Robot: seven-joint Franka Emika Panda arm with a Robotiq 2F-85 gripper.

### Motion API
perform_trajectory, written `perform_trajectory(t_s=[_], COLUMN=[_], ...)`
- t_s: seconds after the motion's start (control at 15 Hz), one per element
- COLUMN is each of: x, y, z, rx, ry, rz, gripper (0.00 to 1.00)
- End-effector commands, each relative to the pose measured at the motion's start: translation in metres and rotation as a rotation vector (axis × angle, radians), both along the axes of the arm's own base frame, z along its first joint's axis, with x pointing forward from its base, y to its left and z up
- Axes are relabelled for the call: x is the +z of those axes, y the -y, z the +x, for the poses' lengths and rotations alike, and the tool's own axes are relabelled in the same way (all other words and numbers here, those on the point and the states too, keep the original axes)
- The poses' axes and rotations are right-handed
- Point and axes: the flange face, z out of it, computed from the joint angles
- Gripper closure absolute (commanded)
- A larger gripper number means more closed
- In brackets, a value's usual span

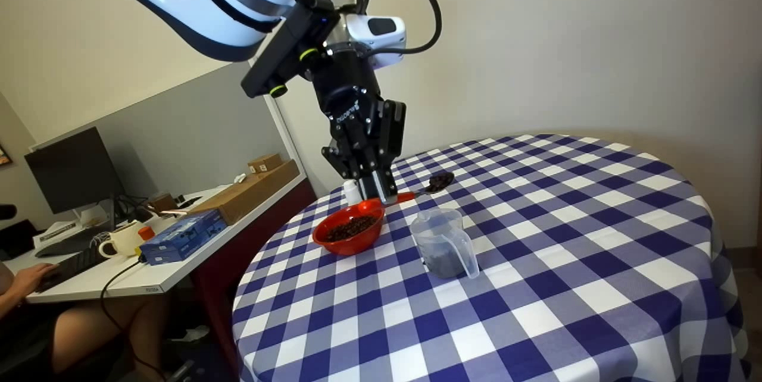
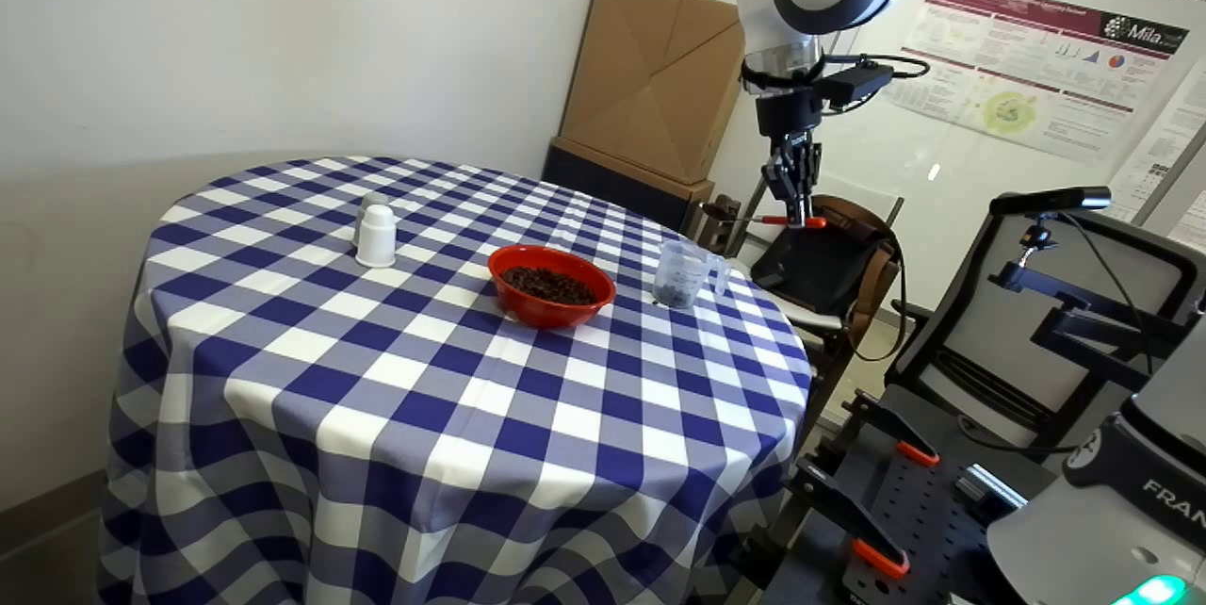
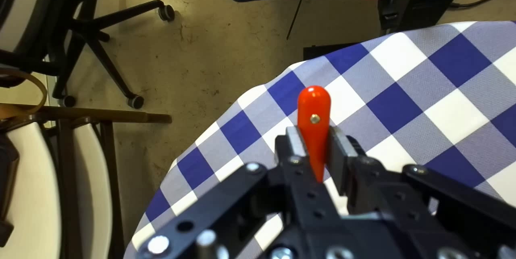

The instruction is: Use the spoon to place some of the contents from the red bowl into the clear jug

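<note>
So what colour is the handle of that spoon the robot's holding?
Bright orange-red; the spoon's handle shows best in the wrist view.

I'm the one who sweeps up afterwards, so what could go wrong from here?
Dark bits heaped on the spoon may spill onto the checked tablecloth if it tips early. The jaws hold only its red handle, so it could twist during pouring. The clear jug stands lower, unheld, and a knock might tip it over.

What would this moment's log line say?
Gripper: holding spoon aloft; on spoon: dark bits, unpoured; red bowl: more bits; clear jug: upright
</note>
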Motion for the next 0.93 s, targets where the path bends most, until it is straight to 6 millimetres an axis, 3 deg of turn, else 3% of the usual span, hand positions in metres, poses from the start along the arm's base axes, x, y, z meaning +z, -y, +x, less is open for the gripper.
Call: perform_trajectory(t_s=[0.0, 0.87], x=[0.003, -0.007], y=[-0.005, -0.015], z=[0.002, 0.009], rx=[0.008, 0.034], ry=[-0.017, -0.040], rz=[-0.046, -0.103], gripper=[0.95, 0.95])
